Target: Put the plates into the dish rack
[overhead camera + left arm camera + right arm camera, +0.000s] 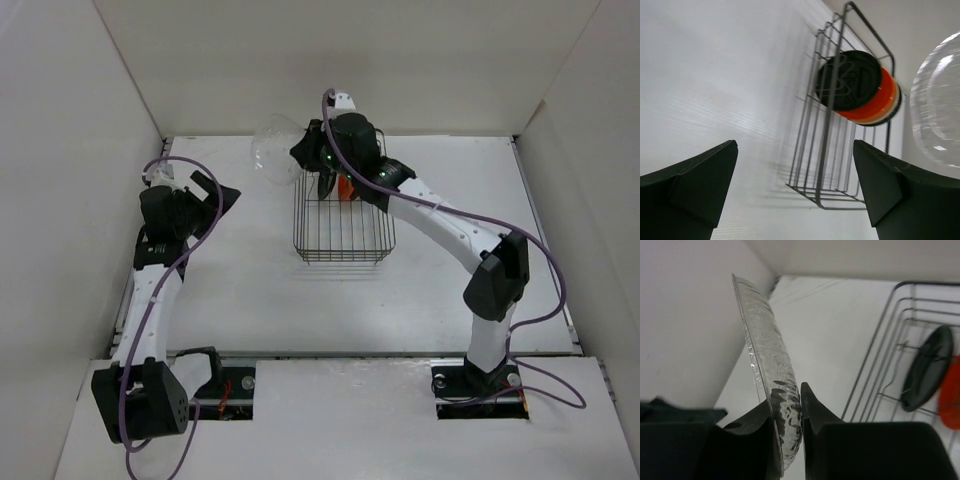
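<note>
Gripping clear plate on edge, right gripper jaws pinched on rim, to suit dish rack tines; left gripper jaws wide, empty.

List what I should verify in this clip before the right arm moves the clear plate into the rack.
1. Grip secure: ok. The right gripper is shut on the clear plate, fingers pinching its rim.
2. Plate above the dish rack: not ok. In the top view it hangs beyond the rack's far-left corner.
3. Room left in the rack: ok. The near part holds no plates.
4. Loaded plates standing on edge: ok. The black plate and orange plate stand together at the far end.
5. Left gripper out of the way: ok. It is open, apart from the rack.
6. Plate lined up with a slot: cannot tell.
</note>
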Available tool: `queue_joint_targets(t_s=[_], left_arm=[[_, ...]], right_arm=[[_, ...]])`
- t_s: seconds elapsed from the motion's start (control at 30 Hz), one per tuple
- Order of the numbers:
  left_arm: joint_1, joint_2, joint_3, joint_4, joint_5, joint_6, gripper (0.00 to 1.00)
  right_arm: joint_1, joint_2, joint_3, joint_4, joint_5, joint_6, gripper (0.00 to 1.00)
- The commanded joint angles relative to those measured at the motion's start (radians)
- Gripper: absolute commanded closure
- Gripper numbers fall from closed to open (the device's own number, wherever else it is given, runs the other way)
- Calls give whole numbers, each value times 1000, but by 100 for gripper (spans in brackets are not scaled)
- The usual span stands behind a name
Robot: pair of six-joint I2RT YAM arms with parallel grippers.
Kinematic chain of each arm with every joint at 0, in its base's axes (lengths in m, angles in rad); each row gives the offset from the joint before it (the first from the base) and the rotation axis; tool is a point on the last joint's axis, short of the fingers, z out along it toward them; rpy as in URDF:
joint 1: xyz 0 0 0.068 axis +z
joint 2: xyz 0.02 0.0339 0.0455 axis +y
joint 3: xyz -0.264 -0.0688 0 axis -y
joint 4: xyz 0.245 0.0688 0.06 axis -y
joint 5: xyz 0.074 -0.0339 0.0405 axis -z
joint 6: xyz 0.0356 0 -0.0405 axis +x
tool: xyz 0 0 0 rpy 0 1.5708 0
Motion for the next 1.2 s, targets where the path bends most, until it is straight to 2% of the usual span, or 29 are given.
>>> queue_joint_targets(t_s=[0.0, 0.07, 0.17, 0.37, 0.47, 0.77, 1.17], left_arm=[[0, 15, 77, -96, -153, 67, 0], [0, 26, 87, -133, -219, 87, 0], [0, 49, 87, -154, -250, 105, 0], [0, 168, 87, -191, -188, 128, 0], [0, 191, 98, -191, -165, 128, 0], [0, 191, 89, -191, -145, 128, 0], [0, 191, 89, -182, -127, 128, 0]], right_arm=[[65, 29, 271, -330, 594, -20, 100], [76, 123, 366, -440, 792, 2, 100], [76, 201, 452, -546, 924, 40, 100], [76, 304, 542, -585, 998, 61, 100], [56, 346, 619, -606, 998, 71, 100], [3, 422, 679, -565, 975, 71, 100], [3, 507, 679, -490, 937, 71, 100]])
